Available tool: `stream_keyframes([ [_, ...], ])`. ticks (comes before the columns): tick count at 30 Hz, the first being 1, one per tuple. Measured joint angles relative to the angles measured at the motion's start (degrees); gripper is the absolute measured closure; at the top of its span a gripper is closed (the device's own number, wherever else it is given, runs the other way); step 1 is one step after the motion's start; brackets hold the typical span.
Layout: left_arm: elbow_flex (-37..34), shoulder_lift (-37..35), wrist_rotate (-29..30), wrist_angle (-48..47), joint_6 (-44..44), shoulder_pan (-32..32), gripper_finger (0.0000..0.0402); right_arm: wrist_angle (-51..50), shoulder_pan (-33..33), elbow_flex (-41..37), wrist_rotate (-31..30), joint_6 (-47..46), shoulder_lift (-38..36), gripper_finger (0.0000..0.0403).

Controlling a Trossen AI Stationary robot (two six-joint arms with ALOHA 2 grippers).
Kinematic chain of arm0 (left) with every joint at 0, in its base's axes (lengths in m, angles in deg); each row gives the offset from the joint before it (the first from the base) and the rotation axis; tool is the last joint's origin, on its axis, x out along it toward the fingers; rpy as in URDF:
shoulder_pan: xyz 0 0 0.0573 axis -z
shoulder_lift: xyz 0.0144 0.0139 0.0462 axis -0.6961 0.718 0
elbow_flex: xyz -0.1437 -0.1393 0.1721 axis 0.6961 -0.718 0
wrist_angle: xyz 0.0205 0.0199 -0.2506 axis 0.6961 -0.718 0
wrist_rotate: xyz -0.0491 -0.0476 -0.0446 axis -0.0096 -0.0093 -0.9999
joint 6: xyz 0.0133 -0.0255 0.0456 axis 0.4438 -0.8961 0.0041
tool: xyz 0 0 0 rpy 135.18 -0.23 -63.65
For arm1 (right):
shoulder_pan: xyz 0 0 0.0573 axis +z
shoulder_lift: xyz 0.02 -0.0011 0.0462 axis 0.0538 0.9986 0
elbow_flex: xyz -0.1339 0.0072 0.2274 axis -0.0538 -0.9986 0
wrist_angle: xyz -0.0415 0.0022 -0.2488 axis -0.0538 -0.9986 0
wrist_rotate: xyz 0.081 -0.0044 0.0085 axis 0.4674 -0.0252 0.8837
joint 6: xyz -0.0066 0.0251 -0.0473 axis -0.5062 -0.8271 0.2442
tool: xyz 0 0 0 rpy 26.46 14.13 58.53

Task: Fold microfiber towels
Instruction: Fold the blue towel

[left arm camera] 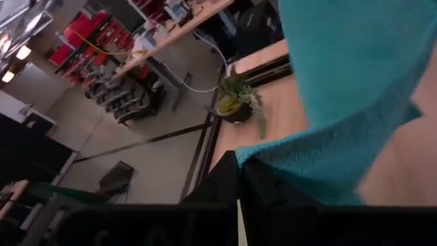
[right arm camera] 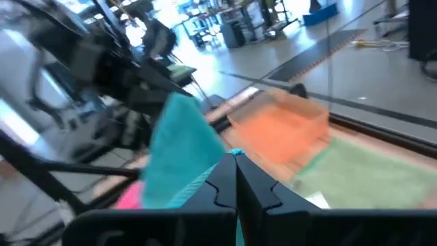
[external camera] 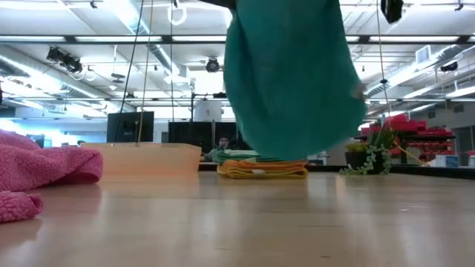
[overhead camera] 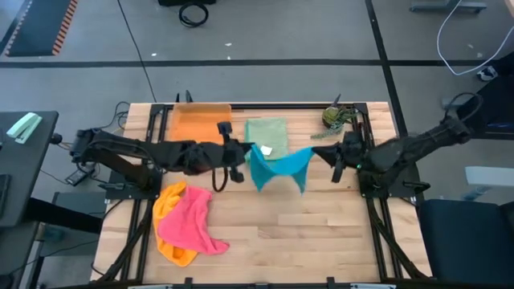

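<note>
- High view: we see the teal towel [overhead camera: 279,168] hanging in the air between both arms, above the middle of the worktop [overhead camera: 321,233], sagging in a curve.
- Left pincer [overhead camera: 243,152] is clenched on the towel's left corner; right pincer [overhead camera: 317,152] is clenched on its right corner.
- Right wrist view: we see the fingers [right arm camera: 256,188] pressed together w/ a teal edge [right arm camera: 184,154] nipped at the tips.
- Left wrist view: teal cloth [left arm camera: 355,89] fills much of the right side of the frame past the closed tips.
- Sage green towel [overhead camera: 267,135] lies flat near the far edge, white tag [overhead camera: 266,149] at its near side, just behind the hanging towel.
- Orange tray [overhead camera: 201,122] sits beside the green towel, to its left.
- Pink towel [overhead camera: 189,221] lies crumpled on a yellow-orange towel [overhead camera: 170,201] at the near left of the worktop, well apart from the teal one.
- Small potted plant [overhead camera: 336,118] stands at the far right corner.
- Low view: the teal towel [external camera: 293,81] hangs clear of the wood, w/ a folded stack [external camera: 261,167] behind it.
</note>
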Motion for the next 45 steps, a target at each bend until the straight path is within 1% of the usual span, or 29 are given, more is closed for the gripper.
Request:
stream_keyframes([
  [3,0.0,-1.1,-0.1,0.1,-0.3,0.0,0.0395,-5.2,-1.3,3.9,5.1,-1.2,-0.5,0.0400],
  [5,0.0,-1.8,-0.7,-2.7,-1.3,1.8,0.0395,-9.6,-0.9,5.9,8.9,-4.5,0.0,0.0400],
  [7,0.1,-1.8,-5.3,-4.8,-4.3,3.8,0.0395,-14.4,1.0,5.9,13.1,-9.6,1.0,0.0400],
  [9,0.0,-1.5,-10.4,-9.0,-11.0,6.1,0.0395,-16.4,4.6,4.3,15.0,-16.4,3.1,0.0400],
  [11,0.1,1.0,-14.6,-10.8,-18.4,9.1,0.0395,-16.1,9.6,0.8,15.2,-24.7,6.0,0.0400],
  [12,-0.1,2.5,-15.4,-12.5,-21.5,11.0,0.0395,-15.1,12.2,-1.2,15.2,-29.1,8.1,0.0400],
  [15,-0.8,9.3,-15.8,-12.6,-29.9,16.2,0.0395,-9.6,19.2,-6.3,14.0,-41.6,15.1,0.0400],
  [17,-0.9,14.2,-15.4,-11.8,-34.6,19.2,0.0395,-6.5,22.7,-8.3,13.4,-47.7,20.7,0.0400],
  [19,-0.9,19.6,-15.2,-8.4,-36.9,21.1,0.0395,-6.2,25.6,-9.1,13.2,-53.0,26.0,0.0400],
  [22,-0.8,24.7,-14.9,-4.9,-37.6,22.5,0.0395,-3.8,28.2,-8.9,13.1,-58.9,33.2,0.0394],
  [24,-0.7,26.4,-14.9,-4.0,-38.9,23.0,0.0395,-0.7,29.3,-8.9,13.8,-60.8,37.1,0.0381],
  [26,-0.7,27.1,-14.8,-4.0,-39.8,23.2,0.0395,0.4,30.0,-8.9,16.3,-61.7,39.4,0.0360],
  [29,-0.7,26.9,-14.9,-4.2,-39.9,23.3,0.0395,0.3,30.2,-8.3,20.6,-59.0,40.4,0.0318],
  [33,-0.7,26.0,-15.4,-4.6,-39.8,23.2,0.0395,-1.0,30.8,-8.3,20.9,-48.3,37.8,0.0259],
  [36,-0.6,25.9,-15.9,-4.4,-39.8,23.2,0.0393,-2.0,31.8,-8.3,20.3,-40.6,35.9,0.0228],
  [38,-0.7,25.8,-16.2,-3.9,-40.0,23.2,0.0390,-2.1,33.3,-8.3,18.7,-33.2,35.9,0.0215],
  [40,-0.7,25.8,-16.3,-3.8,-40.1,23.2,0.0392,0.1,34.8,-8.3,16.6,-24.2,37.1,0.0208],
  [45,-0.7,25.8,-16.4,-3.8,-40.2,23.1,0.0395,5.2,38.1,-8.3,8.6,-4.5,41.8,0.0205],
])
